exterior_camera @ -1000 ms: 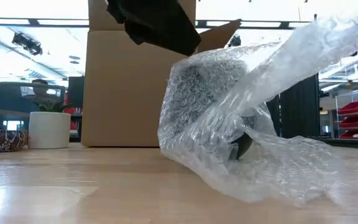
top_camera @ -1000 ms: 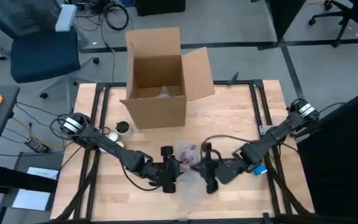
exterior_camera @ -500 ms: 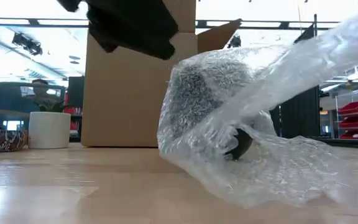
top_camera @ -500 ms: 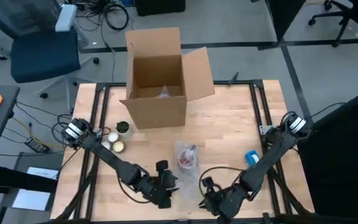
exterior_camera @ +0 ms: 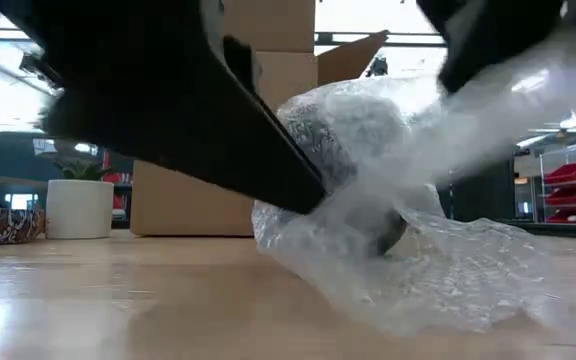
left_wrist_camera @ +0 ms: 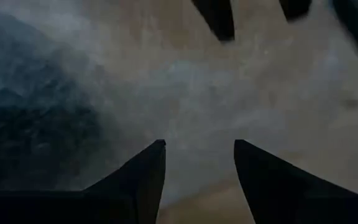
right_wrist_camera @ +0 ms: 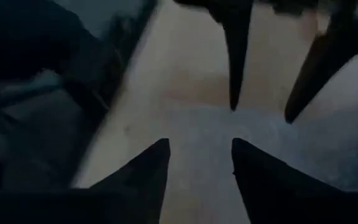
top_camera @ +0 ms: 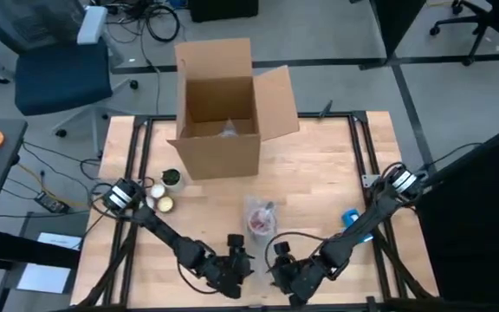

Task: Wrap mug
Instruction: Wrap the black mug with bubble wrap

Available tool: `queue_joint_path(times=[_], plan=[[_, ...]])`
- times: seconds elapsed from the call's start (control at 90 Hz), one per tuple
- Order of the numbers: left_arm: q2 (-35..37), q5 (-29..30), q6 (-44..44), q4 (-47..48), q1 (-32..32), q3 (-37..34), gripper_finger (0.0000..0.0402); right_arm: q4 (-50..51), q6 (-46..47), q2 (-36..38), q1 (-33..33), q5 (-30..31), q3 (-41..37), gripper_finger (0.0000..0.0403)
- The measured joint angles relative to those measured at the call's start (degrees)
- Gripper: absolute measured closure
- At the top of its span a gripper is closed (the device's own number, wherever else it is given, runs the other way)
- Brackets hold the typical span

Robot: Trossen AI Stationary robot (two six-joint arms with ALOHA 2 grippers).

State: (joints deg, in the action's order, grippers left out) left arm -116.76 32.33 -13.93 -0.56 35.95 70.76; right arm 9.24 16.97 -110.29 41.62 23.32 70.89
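From above, the mug (top_camera: 259, 222) sits loosely bundled in bubble wrap (top_camera: 258, 211) on the wooden desk (top_camera: 319, 165), nearer my side than the open cardboard box (top_camera: 222, 121), my landmark throughout. My left end effector (top_camera: 235, 264) and right end effector (top_camera: 277, 270) hover close together at the desk's near edge, farther from the box than the bundle, touching neither it nor each other. I judge they hang here so I can come at the loose trailing wrap from the open side. Beside the box's left flank stand a few small pots (top_camera: 163, 192), and a blue item (top_camera: 351, 217) lies right of the bundle. From desk height, the bundle (exterior_camera: 368, 190) rises in front of the box (exterior_camera: 198, 140), its loose sheet spilling onto the wood, while my dark arms cross the foreground; a white pot (exterior_camera: 79, 208) stands left of the box, and the room beyond shows bright ceiling lights and red bins. Past my left wrist, my own fingers (left_wrist_camera: 148, 174) stand apart with nothing between them, over pale wrap and wood. Past my right wrist, my fingers (right_wrist_camera: 151, 171) are likewise spread and empty, facing the other end effector's fingertips.
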Motion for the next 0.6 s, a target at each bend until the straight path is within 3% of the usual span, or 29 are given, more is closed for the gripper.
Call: queue_joint_path(times=[0.111,0.3,0.6], plan=[[-1.6,-1.0,0.9,0.7,-1.7,0.0,0.0229,1.3,1.0,-3.9,-1.4,-0.5,0.0,0.0222],[-2.2,-9.3,-3.2,1.7,-4.0,0.1,0.0229,1.5,2.4,-6.8,-3.4,-1.1,0.1,0.0198],[-2.7,-9.9,-4.4,0.4,-4.4,0.1,0.0229,2.0,-1.6,-5.9,-4.8,0.3,0.0,0.0177]])
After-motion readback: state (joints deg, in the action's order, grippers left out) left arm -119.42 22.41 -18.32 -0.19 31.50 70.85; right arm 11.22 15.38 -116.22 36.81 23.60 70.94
